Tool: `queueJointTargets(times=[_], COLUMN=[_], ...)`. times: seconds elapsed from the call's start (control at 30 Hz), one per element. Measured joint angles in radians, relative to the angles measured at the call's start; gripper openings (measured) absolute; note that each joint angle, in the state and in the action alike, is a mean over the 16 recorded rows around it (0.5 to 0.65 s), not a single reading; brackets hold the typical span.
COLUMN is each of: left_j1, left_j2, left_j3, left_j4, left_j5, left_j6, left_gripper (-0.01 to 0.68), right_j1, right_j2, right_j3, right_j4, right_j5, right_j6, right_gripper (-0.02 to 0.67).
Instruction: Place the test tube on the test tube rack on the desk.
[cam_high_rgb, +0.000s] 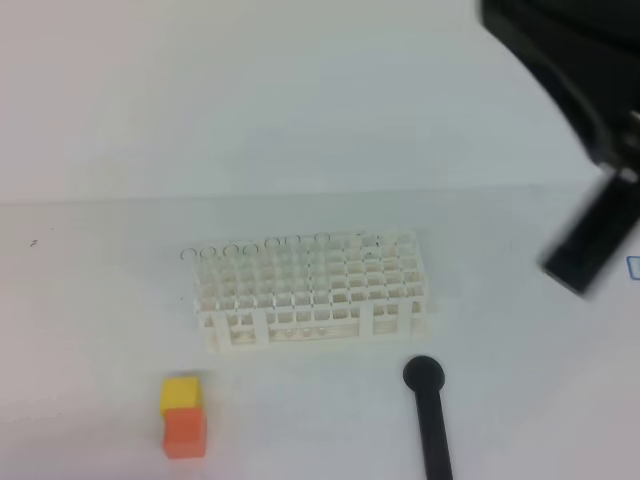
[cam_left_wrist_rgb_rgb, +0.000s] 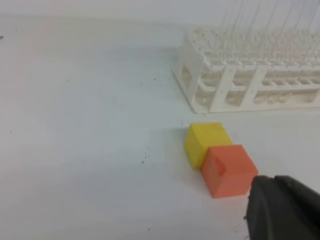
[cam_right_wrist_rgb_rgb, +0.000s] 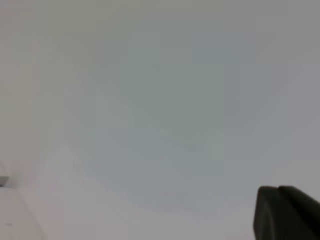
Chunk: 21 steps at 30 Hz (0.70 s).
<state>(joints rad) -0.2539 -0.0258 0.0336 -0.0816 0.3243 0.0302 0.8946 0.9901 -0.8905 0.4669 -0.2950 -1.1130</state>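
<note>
Plain white wall (cam_high_rgb: 250, 90) stood behind, met the white tabletop (cam_high_rgb: 90, 330) at a faint seam, light was soft, even.

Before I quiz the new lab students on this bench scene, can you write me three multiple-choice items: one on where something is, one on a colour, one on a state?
1. Where do the two coloured blocks sit, seen from the high view?
A. On top of the rack
B. On the desk, in front of the rack's left end
C. Behind the rack

2. What colours are the touching blocks?
A. Yellow and orange
B. Blue and green
C. Red and white

3. What state is the white rack in?
A. Tipped on its side
B. Hanging from a gripper
C. Standing flat on the desk, with clear tubes along its back row

Answers:
1 B: the high view shows them nearer the camera than the rack, at its left end.
2 A: the left wrist view shows a yellow cube against an orange one.
3 C: its holes face up, and round tube rims line the far row.
</note>
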Motion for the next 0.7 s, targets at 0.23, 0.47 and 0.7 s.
queueJointTargets(times=[0.23,0.47,0.7], left_j1=[0.000,0.000,0.000], left_j2=[0.000,0.000,0.000], left_j3=[0.000,0.000,0.000], left_j4=[0.000,0.000,0.000], left_j5=[0.000,0.000,0.000], left_j6=[0.000,0.000,0.000], left_gripper=[-0.001,-0.001,-0.001], right_j1=[-0.195,-0.495,-0.705], right_j2=[-0.268,-0.578,-0.780], right_j3=[0.219,0.444,0.562], right_j4=[0.038,0.098,0.147], right_j5=[0.103,0.189,0.239], right_j6=[-0.001,-0.001,-0.001], right_gripper=[-0.001,-0.001,-0.001])
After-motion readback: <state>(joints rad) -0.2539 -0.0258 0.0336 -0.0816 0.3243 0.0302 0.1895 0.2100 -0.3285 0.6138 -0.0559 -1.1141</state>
